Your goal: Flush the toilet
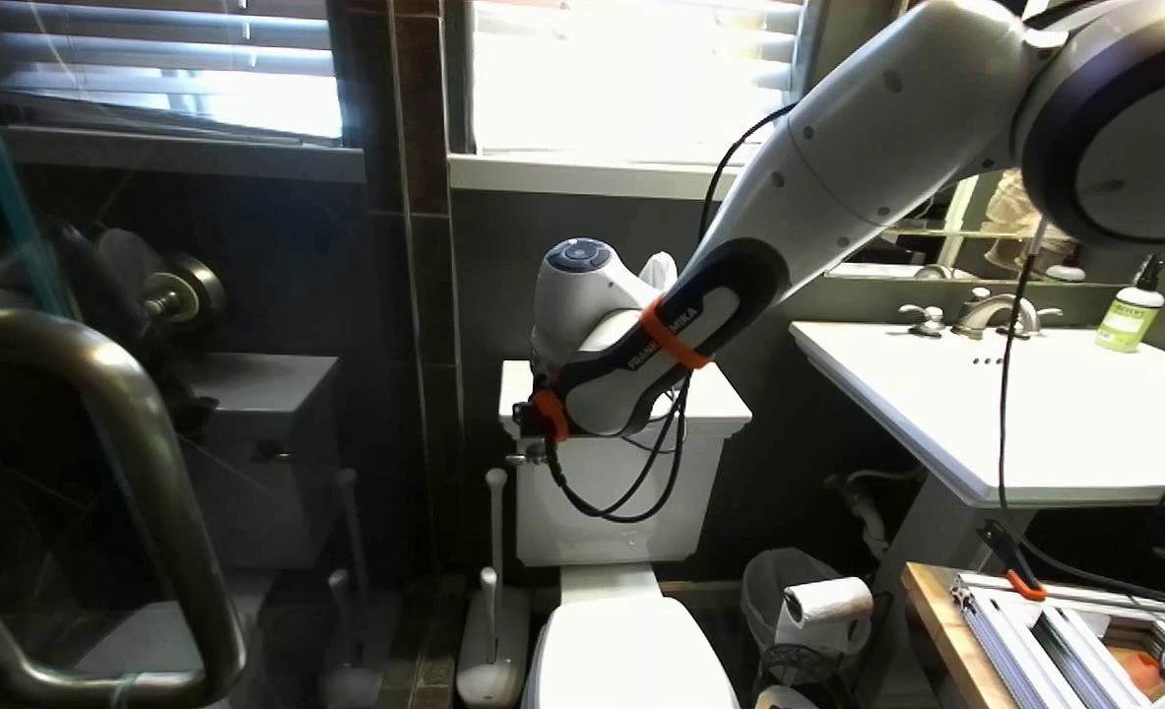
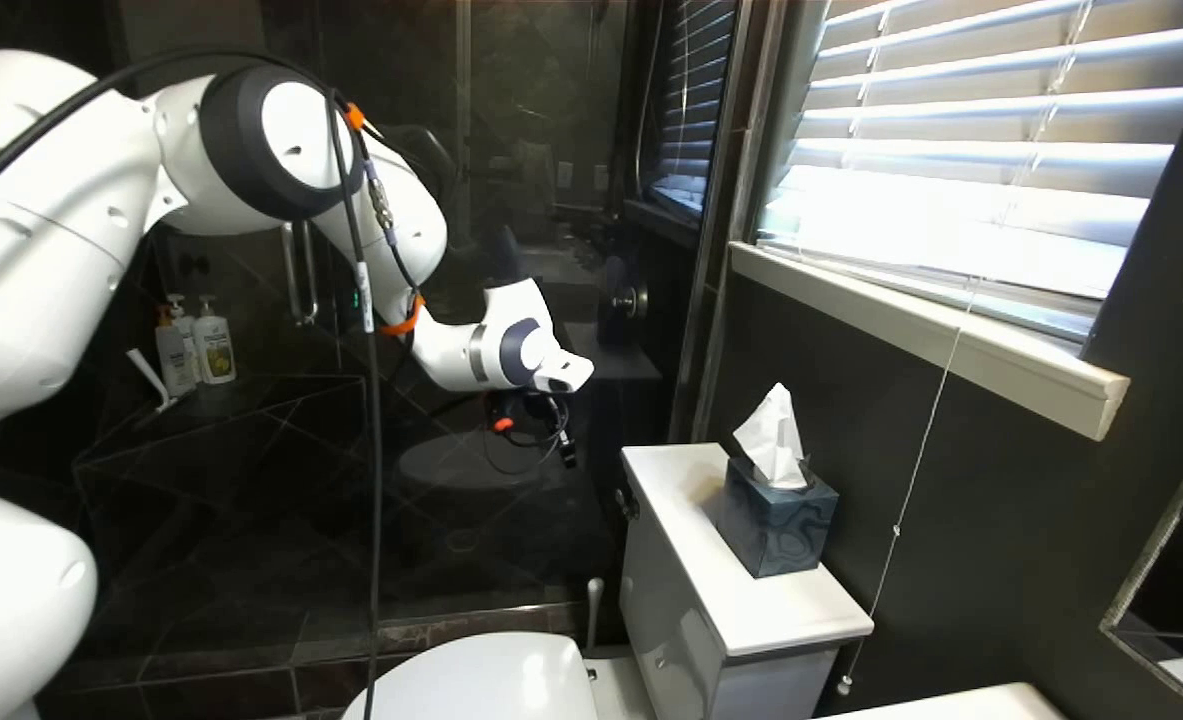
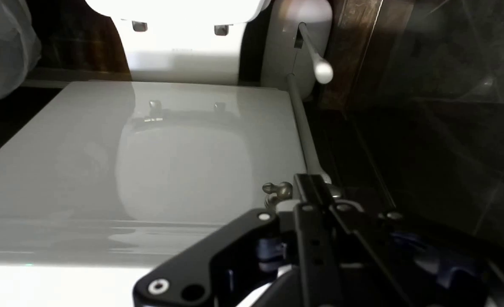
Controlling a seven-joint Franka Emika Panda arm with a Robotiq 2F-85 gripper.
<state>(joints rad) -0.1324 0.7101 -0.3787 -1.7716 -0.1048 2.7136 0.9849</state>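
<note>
The white toilet shows in both exterior views, with its boxy tank [image 1: 621, 512] [image 2: 686, 620] and lowered seat lid [image 1: 626, 655]. The tank's front face fills the left of the wrist view [image 3: 183, 170]. The small metallic flush lever sits at a front corner of the tank [image 1: 528, 456] [image 2: 627, 503]. In the wrist view the lever [image 3: 282, 190] is partly hidden behind my fingertips. My black gripper [image 3: 313, 187] is shut, fingertips together, with nothing seen between them. It points down by that corner [image 1: 531, 418] [image 2: 567, 455]. I cannot tell whether it touches the lever.
A tissue box [image 2: 776, 520] stands on the tank lid. A white brush holder with upright handles [image 1: 493, 630] stands beside the toilet. The sink counter [image 1: 1084, 394] and a waste bin [image 1: 779, 581] are on the tank's other side. A glass shower door has a metal handle [image 1: 149, 473].
</note>
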